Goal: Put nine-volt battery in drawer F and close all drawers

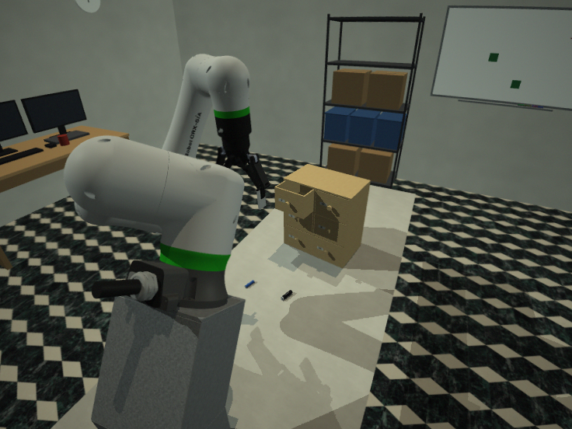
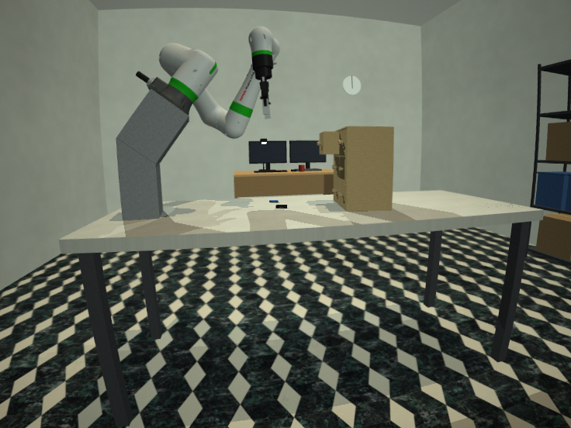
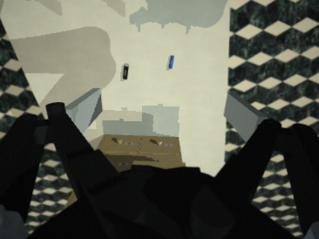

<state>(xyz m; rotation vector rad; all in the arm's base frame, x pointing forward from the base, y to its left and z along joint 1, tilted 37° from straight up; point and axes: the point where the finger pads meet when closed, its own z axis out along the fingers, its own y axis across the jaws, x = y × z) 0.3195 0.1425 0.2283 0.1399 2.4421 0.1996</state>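
So the tool is wide open, nothing in its grip. The black battery (my pick for the nine-volt, it's tiny here) lies on the tabletop, lower centre of the top view, near a blue cylinder. The chest's top-left drawer sticks out.

Arm: off-white, smooth rounded housings, bright green bands at joints, small dark round recesses. Slim link has dark lettering ending CRX-5iA, plus red marking in exterior view. Dark grey base collar; black cylinder sticks out sideways, pale fitting at its root. Wrist end black. Pincer: black angular linkages, flat light-grey pads.
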